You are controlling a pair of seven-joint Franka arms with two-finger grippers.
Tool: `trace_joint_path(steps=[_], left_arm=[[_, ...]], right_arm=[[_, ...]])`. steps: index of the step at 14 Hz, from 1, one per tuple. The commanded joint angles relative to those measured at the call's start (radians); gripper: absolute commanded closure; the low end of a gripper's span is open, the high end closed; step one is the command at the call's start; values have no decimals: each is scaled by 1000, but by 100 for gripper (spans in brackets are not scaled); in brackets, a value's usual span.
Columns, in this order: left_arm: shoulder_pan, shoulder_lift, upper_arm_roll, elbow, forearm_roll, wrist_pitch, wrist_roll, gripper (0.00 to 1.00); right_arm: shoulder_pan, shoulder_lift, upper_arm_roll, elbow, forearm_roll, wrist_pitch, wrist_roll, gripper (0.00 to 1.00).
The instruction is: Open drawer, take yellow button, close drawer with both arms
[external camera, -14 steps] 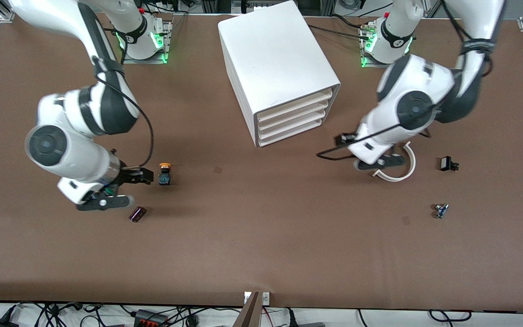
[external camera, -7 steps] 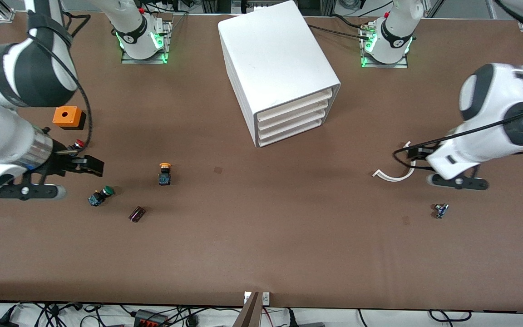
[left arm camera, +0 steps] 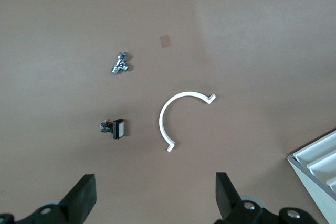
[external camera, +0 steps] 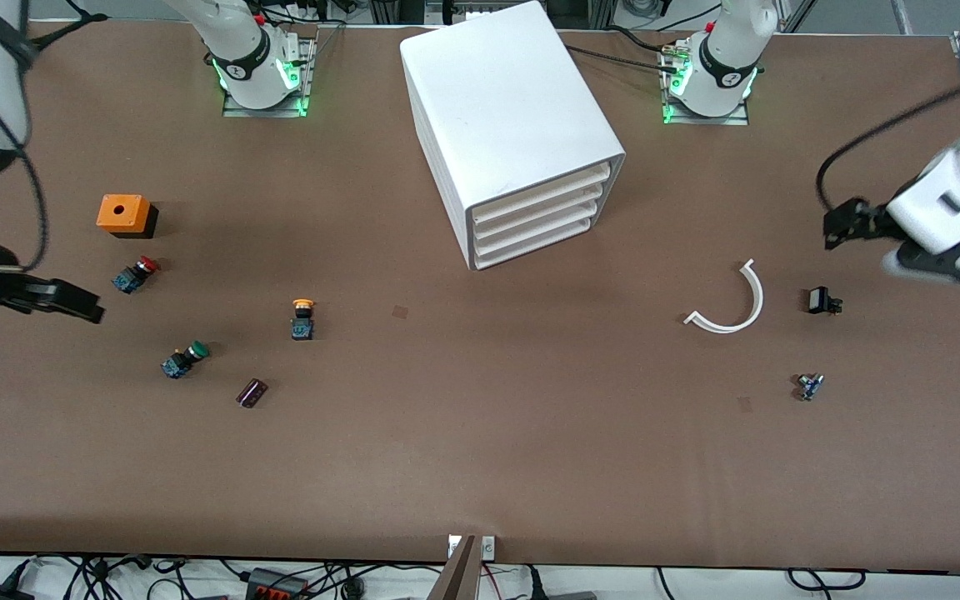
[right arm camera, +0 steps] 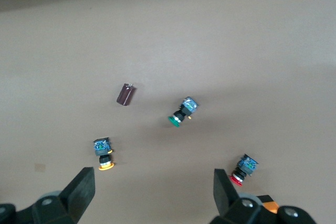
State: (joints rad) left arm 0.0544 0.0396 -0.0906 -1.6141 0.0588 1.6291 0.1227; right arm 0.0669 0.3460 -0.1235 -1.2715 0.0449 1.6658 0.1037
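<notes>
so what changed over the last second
Both arms swung outward and up. The right gripper left the yellow-orange button, uncovering the green button, red button and orange box. The left gripper left the white curved piece. Both are open and empty. Objects and the shut cabinet stayed put.

Both pincers, left (left arm camera: 152, 198) and right (right arm camera: 152, 195), wide open, aloft.
</notes>
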Motion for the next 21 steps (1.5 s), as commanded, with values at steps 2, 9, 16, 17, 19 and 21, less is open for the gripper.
trace_joint_path(steps=[2,9,16,17,19,21], left_arm=[[-22,-104,70,-143,-60,127,45,0],[-59,-113,75,-124,-51,51,35,0],[-56,-73,74,-101,-50,31,40,0],[-56,-78,74,-101,-50,29,48,0],[-54,-83,71,-99,-50,14,48,0],[-44,-80,77,-99,-50,15,46,0]], right_arm=[[-134,-100,133,-87,0,-4,-45,0],[-130,-188,131,-191,-65,-26,-111,0],[-139,-305,128,-374,-66,28,-171,0],[-139,-305,128,-374,-65,28,-174,0],[-136,-303,130,-373,-63,22,-136,0],[-133,-303,130,-371,-65,17,-137,0]])
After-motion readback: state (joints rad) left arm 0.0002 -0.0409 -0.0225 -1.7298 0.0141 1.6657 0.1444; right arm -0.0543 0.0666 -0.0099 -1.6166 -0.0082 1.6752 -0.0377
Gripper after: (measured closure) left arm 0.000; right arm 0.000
